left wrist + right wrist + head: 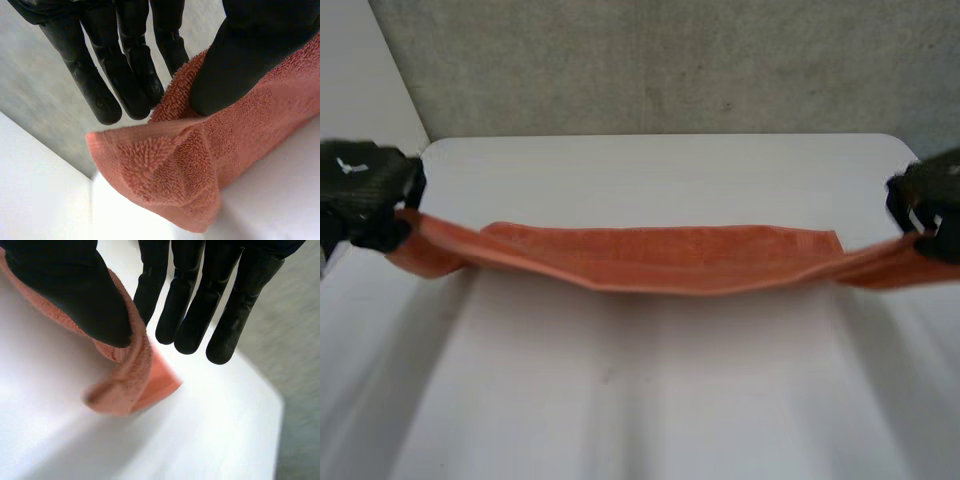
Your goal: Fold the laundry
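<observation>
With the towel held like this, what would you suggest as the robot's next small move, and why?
Probably lower both hands together so the towel lies flat on the table. The left hand and right hand each pinch one end between thumb and fingers, and the towel hangs stretched between them, sagging in the middle, apparently ready for setting down.

Head camera overlooks towel (660, 260); wrist cameras close-up.
</observation>
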Controlling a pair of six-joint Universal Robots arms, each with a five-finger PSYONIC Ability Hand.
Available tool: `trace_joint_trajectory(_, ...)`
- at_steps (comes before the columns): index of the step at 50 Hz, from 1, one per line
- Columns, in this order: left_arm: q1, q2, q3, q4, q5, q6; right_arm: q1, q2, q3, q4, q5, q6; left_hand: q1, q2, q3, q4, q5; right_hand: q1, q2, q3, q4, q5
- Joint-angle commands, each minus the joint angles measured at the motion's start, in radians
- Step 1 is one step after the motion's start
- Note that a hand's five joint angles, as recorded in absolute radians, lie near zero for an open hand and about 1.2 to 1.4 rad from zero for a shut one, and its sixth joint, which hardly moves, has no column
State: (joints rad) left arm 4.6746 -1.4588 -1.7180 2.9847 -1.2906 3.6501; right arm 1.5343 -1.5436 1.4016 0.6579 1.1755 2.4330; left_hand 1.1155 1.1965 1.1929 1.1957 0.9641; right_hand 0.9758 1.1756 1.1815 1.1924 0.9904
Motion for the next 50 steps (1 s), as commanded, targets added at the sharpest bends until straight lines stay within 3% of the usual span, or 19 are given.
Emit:
trace_joint_trajectory(1,-0.01,-0.291,0.021,-0.006,-0.006,0.057,0.128,0.273,-0.019,-0.033,0.157,-0.057,0.281,0.2,0.203,0.201,0.258,0.42,0.221,0.215,0.204,0.231)
trace_joint_trajectory(5,-0.03,-0.436,0.097,-0.007,-0.03,0.077,0.168,0.393,-0.062,-0.111,0.229,-0.057,0.281,0.2,0.203,0.201,0.258,0.42,0.221,0.215,0.204,0.231)
trace_joint_trajectory(6,-0.062,-0.531,0.18,-0.007,-0.082,0.087,0.171,0.414,-0.078,-0.125,0.24,-0.057,0.281,0.2,0.203,0.201,0.258,0.42,0.221,0.215,0.204,0.231)
trace_joint_trajectory(10,-0.096,-0.63,0.358,-0.009,-0.174,0.094,0.188,0.513,-0.209,-0.175,0.288,-0.043,0.281,0.2,0.203,0.201,0.258,0.42,0.221,0.215,0.204,0.231)
trace_joint_trajectory(16,-0.111,-0.65,0.546,0.019,-0.205,0.1,0.228,0.537,-0.534,-0.288,0.349,0.107,0.281,0.2,0.203,0.201,0.258,0.42,0.221,0.215,0.204,0.231)
trace_joint_trajectory(17,-0.146,-0.622,0.668,0.142,-0.202,0.104,0.231,0.527,-0.599,-0.388,0.363,0.176,0.281,0.2,0.203,0.201,0.258,0.42,0.221,0.215,0.204,0.231)
trace_joint_trajectory(20,-0.174,-0.548,0.687,0.346,-0.202,0.091,0.234,0.455,-0.604,-0.576,0.385,0.267,0.281,0.2,0.203,0.201,0.258,0.42,0.221,0.215,0.204,0.231)
trace_joint_trajectory(23,-0.189,-0.467,0.637,0.642,-0.205,0.05,0.219,0.283,-0.488,-0.82,0.38,0.324,0.281,0.2,0.203,0.201,0.258,0.42,0.221,0.215,0.204,0.231)
trace_joint_trajectory(25,-0.185,-0.428,0.58,0.756,-0.205,0.001,0.218,0.202,-0.388,-0.942,0.375,0.324,0.281,0.2,0.203,0.201,0.258,0.42,0.221,0.215,0.204,0.231)
trace_joint_trajectory(35,-0.169,-0.468,0.465,0.594,-0.202,-0.079,0.23,0.224,-0.224,-0.865,0.313,0.322,0.281,0.2,0.203,0.201,0.258,0.42,0.221,0.215,0.204,0.231)
trace_joint_trajectory(50,-0.168,-0.672,0.275,0.646,-0.153,-0.076,0.23,0.531,-0.099,-0.759,0.285,0.314,0.281,0.2,0.203,0.201,0.258,0.42,0.221,0.215,0.204,0.231)
